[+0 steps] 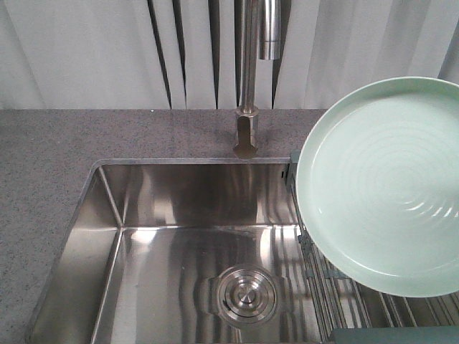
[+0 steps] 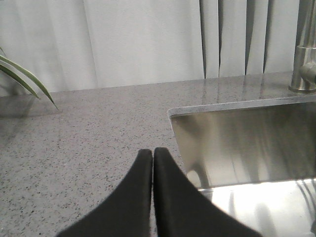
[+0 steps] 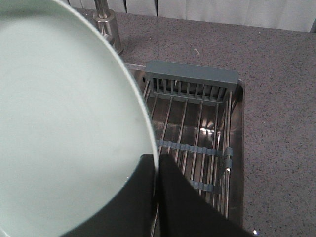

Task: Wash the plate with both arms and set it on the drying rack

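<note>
The pale mint-green plate (image 1: 384, 190) hangs tilted above the drying rack (image 1: 358, 304) at the right of the front view, its ringed face toward the camera. In the right wrist view the plate (image 3: 59, 118) fills the left side, and my right gripper (image 3: 157, 163) is shut on its rim, one finger on each face. The drying rack (image 3: 192, 118), steel rods with grey-green end bars, lies below. My left gripper (image 2: 152, 154) is shut and empty over the countertop, just left of the sink's near-left corner. Neither arm shows in the front view.
The steel sink basin (image 1: 186, 251) with a round drain (image 1: 246, 292) takes the middle. The faucet (image 1: 251, 79) rises behind it. Grey speckled countertop (image 1: 50, 165) surrounds the sink. A plant leaf (image 2: 24, 79) shows at far left. White curtains hang behind.
</note>
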